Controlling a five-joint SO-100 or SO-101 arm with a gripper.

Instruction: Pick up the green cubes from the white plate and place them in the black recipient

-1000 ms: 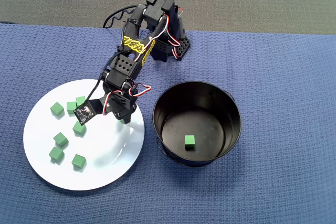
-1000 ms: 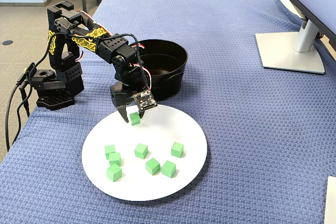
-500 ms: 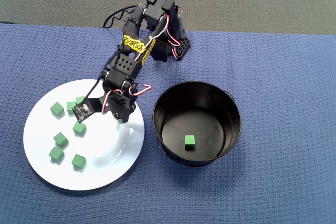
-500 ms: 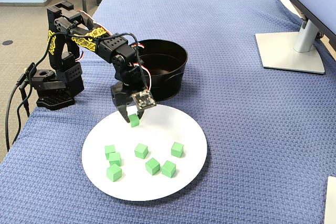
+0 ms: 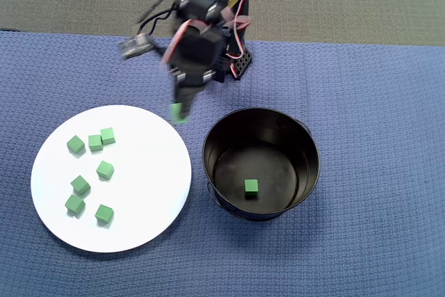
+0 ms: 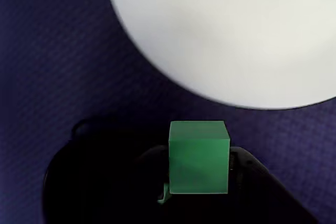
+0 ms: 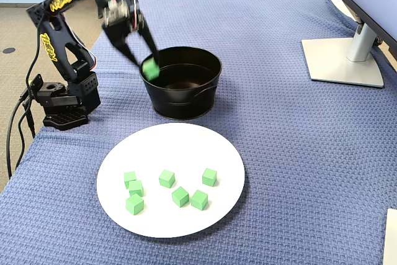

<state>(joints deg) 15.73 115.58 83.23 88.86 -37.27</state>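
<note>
While raised above the cloth, gripper [image 7: 147, 66] clamped on one green cube [image 7: 149, 68], beside black recipient [image 7: 186, 107].

Blue woven cloth [image 7: 279, 153] covers table; monitor stand [image 7: 347, 60] at right.

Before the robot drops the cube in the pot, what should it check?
1. Cube held between the fingers: ok.
2. Cube over the pot opening: not ok; in the overhead view it sits beside the rim.
3. Room in the pot: ok, one cube inside.
4. Cube lifted clear of the plate: ok.
5. Cubes left on the plate: seven, so more trips.
</note>
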